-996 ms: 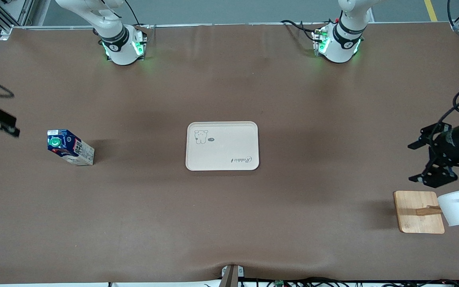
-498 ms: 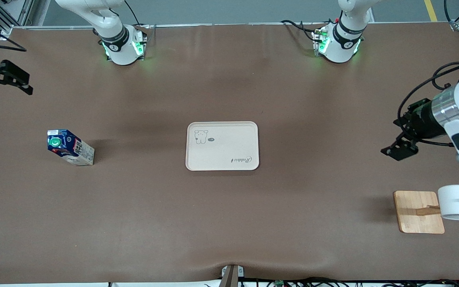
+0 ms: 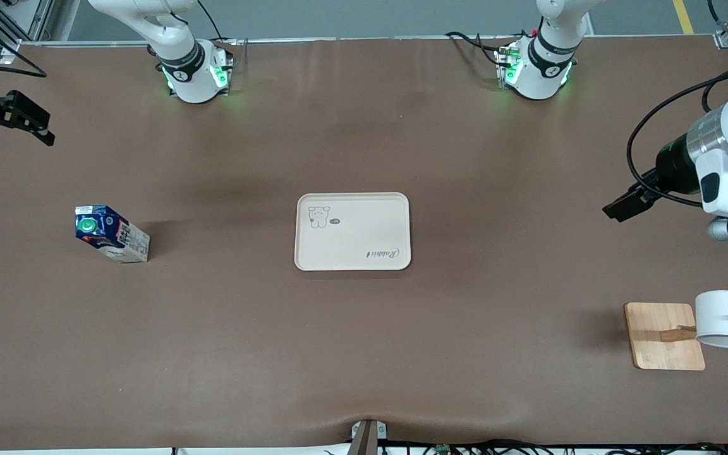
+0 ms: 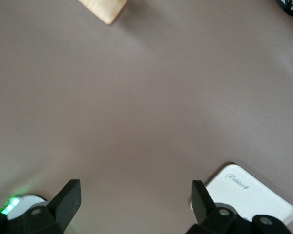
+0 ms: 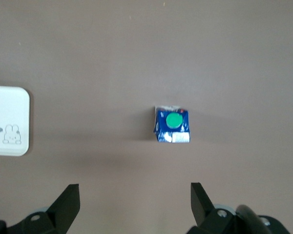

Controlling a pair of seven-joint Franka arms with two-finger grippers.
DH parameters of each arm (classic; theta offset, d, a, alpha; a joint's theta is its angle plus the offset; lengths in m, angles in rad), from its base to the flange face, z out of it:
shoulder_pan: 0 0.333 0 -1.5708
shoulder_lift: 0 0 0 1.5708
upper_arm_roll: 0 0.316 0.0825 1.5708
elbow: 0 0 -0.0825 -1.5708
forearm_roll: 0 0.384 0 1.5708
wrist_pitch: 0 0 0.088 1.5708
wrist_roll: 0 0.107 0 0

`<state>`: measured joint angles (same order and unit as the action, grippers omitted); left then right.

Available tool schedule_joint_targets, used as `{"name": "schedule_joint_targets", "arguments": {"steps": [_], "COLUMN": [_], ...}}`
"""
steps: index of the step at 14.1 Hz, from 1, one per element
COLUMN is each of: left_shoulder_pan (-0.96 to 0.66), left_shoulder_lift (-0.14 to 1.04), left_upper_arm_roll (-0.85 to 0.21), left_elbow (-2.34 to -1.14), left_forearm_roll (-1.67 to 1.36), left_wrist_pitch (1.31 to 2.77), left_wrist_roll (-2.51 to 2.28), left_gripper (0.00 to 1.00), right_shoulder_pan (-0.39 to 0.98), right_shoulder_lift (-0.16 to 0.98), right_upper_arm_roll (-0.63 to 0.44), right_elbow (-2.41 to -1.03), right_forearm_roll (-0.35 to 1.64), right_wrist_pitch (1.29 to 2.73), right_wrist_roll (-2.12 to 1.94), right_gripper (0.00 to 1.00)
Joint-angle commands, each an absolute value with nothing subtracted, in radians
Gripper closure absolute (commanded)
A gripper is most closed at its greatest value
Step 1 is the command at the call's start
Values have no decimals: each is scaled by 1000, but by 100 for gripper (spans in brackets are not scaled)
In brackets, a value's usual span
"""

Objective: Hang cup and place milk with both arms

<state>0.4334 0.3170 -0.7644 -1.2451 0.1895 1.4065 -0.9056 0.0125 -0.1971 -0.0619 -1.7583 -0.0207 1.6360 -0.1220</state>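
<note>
Here the milk [image 3: 111, 233] stands on the table toward the right arm's end, the cup [image 3: 727, 319] hangs on the rack [image 3: 664, 335], and the left gripper [image 4: 134, 204] and right gripper [image 5: 134, 204] hover spread wide, empty.

Tray [image 3: 352, 231] table-centre; milk [image 3: 111, 233] at nine o'clock, my right arm's end; cup [image 3: 727, 319] about four o'clock, seemingly hung over rack [image 3: 664, 335].

The cup [image 3: 725, 318], a small white mug, hangs tipped on its side from a peg of the wooden rack at the left arm's end of the table. The milk [image 3: 111, 233], a dark-blue carton with a green round cap and pale lower part, stands upright on the table toward the right arm's end, well apart from the cup.
</note>
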Motion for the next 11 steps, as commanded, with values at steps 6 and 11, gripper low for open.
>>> {"name": "schedule_joint_targets", "arguments": {"steps": [6, 11], "left_shoulder_pan": [456, 471], "left_shoulder_lift": [245, 221], "left_upper_arm_roll": [-761, -743], "left_elbow": [-1266, -1264], "left_forearm_roll": [221, 219], "left_wrist_pitch": [1385, 1384], "left_wrist_roll": [-640, -551], "left_gripper": [0, 0], "right_shoulder_pan": [9, 6], "right_shoulder_lift": [-114, -112], "right_upper_arm_roll": [-51, -52], "right_elbow": [-1621, -1623], "right_forearm_roll": [-23, -23], "right_wrist_pitch": [1618, 1609], "right_wrist_roll": [-121, -120], "right_gripper": [0, 0]}}
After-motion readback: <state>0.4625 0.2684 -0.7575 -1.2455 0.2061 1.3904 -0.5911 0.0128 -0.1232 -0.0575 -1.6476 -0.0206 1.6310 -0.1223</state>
